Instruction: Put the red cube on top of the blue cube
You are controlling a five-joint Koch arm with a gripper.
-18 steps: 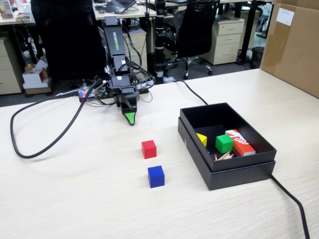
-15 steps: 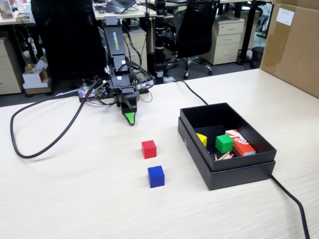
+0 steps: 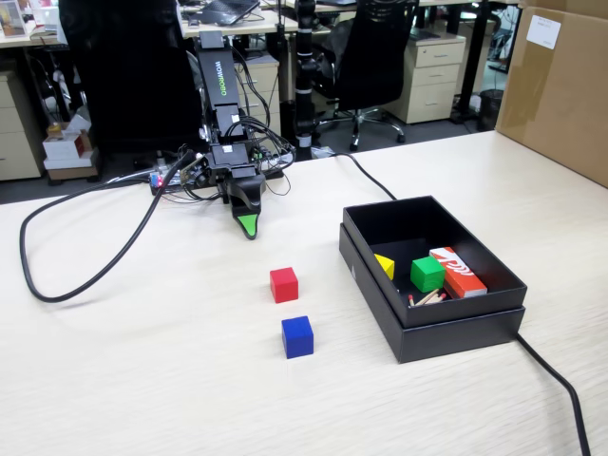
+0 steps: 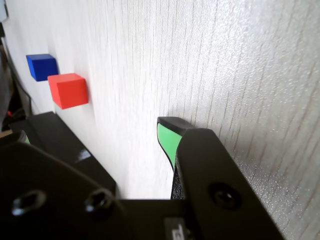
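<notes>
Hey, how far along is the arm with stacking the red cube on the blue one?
Nothing looks done yet. The red cube sits on the table, apart from the blue cube. The end effector is empty, resting near the arm's base away from both cubes. Left: reach the red cube, grasp it, lift it, and set it on the blue cube.

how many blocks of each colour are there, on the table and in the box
red: 1, the red cube on the table
blue: 1, the blue cube on the table
green: 1, the green cube in the black box
yellow: 1, the yellow block in the box
total: 4
</notes>
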